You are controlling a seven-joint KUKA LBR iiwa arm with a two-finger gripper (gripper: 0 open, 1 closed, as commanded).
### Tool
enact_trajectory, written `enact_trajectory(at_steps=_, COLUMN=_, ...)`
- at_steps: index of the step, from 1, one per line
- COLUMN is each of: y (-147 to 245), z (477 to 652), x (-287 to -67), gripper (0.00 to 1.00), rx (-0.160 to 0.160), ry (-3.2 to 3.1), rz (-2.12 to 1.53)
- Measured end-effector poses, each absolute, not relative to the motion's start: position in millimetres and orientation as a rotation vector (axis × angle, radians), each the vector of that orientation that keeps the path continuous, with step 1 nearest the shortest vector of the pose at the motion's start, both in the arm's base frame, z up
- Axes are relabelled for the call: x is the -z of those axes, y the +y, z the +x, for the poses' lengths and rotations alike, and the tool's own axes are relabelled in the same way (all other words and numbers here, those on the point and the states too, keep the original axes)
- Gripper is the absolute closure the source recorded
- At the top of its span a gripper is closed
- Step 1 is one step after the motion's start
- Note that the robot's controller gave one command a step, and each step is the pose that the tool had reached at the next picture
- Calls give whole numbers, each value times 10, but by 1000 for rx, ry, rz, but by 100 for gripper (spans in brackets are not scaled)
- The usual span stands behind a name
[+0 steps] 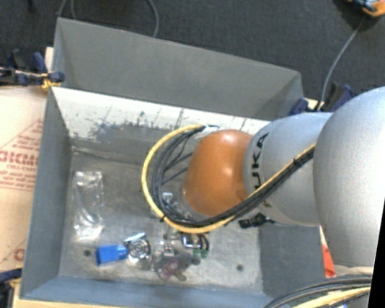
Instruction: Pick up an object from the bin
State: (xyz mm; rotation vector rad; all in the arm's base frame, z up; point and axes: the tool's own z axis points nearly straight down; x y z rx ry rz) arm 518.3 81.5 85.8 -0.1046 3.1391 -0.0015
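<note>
Hand (180,248) hangs low over a dark purplish crumpled lump (172,269), where the small things bunch; wide or narrow, can't tell.

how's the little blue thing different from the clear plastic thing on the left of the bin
The blue block is opaque, solid blue; the clear wrapper is see-through and crinkled. The blue block is small and compact; the clear wrapper is larger and longer. The blue block lies near the front wall; the clear wrapper lies farther back. Both rest on the bin floor.
</note>
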Motion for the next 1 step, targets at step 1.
enact_trajectory(at_steps=1, y=1162, z=4934, x=-743, gripper=0, rx=-4, ry=3113, rz=269)
